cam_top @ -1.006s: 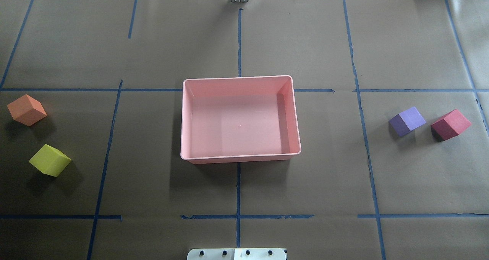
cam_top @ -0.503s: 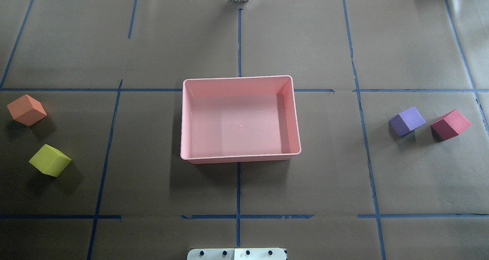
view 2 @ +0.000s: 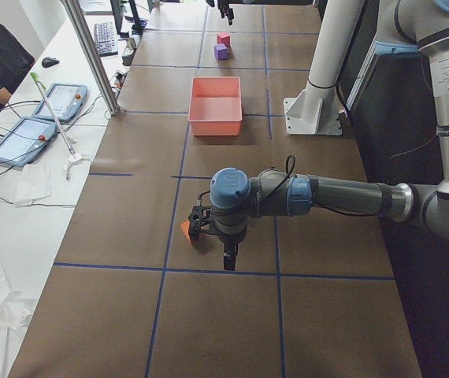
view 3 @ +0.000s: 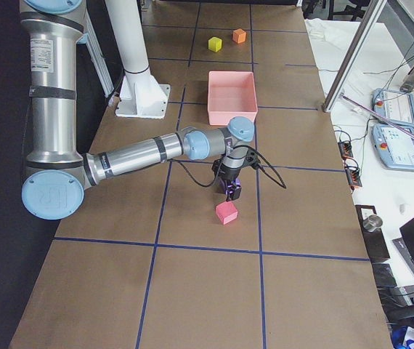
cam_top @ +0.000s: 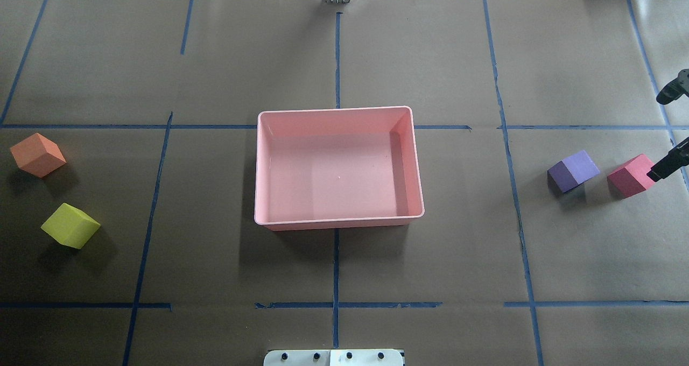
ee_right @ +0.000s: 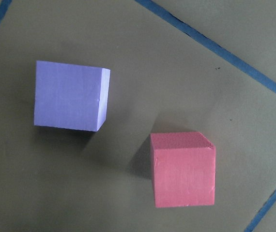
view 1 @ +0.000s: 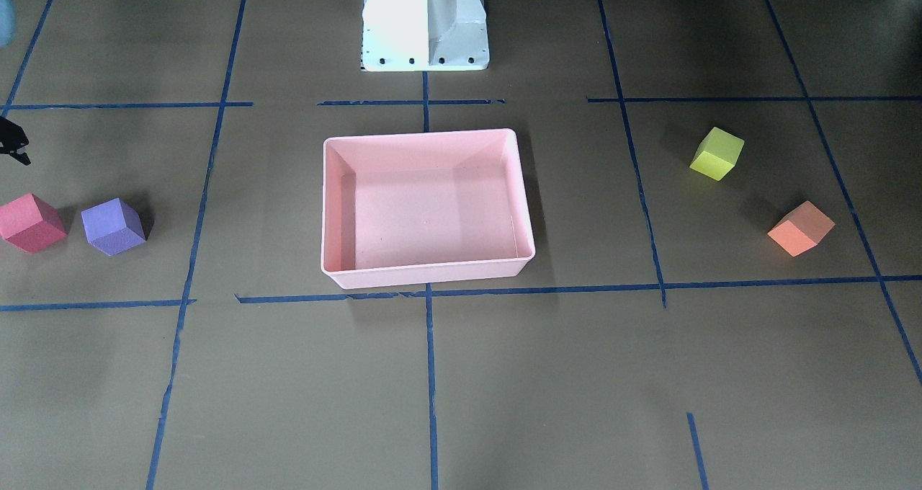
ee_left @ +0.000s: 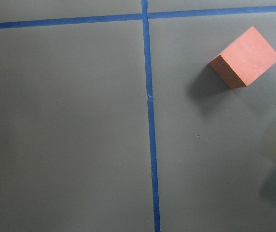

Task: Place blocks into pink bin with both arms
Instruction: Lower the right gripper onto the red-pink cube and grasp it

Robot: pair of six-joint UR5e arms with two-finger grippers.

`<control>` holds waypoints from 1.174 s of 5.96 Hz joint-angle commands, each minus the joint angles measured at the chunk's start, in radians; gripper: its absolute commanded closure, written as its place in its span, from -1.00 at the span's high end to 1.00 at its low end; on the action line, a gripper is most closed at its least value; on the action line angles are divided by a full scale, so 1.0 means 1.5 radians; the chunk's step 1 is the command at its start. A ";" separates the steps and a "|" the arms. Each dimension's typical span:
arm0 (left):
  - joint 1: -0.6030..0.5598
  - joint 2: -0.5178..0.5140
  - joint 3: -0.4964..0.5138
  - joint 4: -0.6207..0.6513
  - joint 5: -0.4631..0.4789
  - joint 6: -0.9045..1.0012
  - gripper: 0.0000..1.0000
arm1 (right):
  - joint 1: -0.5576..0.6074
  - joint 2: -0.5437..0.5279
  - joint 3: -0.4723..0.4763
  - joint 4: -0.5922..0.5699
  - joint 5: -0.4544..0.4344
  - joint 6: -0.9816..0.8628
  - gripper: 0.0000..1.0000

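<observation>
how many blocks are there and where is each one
4. The orange block and yellow-green block sit apart on the robot's left side; the purple block and red block sit close together on its right. None is in the pink bin.

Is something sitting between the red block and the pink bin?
Yes. The purple block sits between the red block and the pink bin, close to the red one. Past it there is only bare table.

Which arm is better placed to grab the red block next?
The right. The right arm hangs over the red block and the purple block, and its wrist camera looks down on both. The left arm is at the table's other end, near the orange block.
</observation>
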State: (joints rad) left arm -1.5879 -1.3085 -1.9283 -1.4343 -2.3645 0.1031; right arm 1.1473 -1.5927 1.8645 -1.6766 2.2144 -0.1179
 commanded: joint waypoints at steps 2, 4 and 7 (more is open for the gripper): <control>-0.001 -0.001 -0.001 0.000 -0.012 0.000 1.00 | -0.012 0.030 -0.156 0.146 -0.009 0.007 0.98; -0.001 0.001 -0.008 0.000 -0.019 0.000 1.00 | -0.025 0.030 -0.177 0.177 0.006 0.047 0.99; -0.002 0.005 -0.015 0.000 -0.019 0.000 1.00 | -0.043 0.030 -0.204 0.182 0.019 0.045 0.98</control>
State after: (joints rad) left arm -1.5906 -1.3029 -1.9489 -1.4343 -2.3929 0.1028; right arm 1.0955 -1.5478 1.5714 -1.4065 2.2424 -0.0503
